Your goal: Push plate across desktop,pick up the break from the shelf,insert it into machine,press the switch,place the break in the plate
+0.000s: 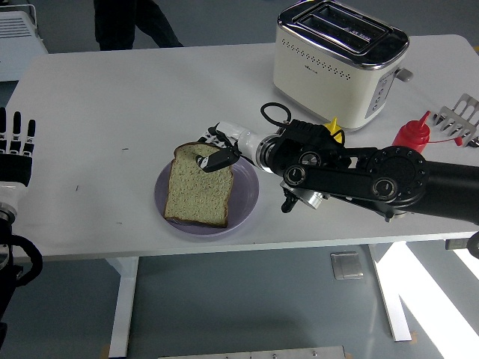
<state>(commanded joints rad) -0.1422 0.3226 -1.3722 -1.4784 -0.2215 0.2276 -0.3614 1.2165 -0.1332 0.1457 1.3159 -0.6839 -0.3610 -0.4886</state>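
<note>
A pale, greenish-beige slice of bread [197,189] with a darker brown crust lies tilted on the lavender plate [245,198], filling most of it, near the table's front edge. The right hand [218,148] pinches the slice's top corner between its fingertips. The left hand [16,149] rests open at the table's left edge.
</note>
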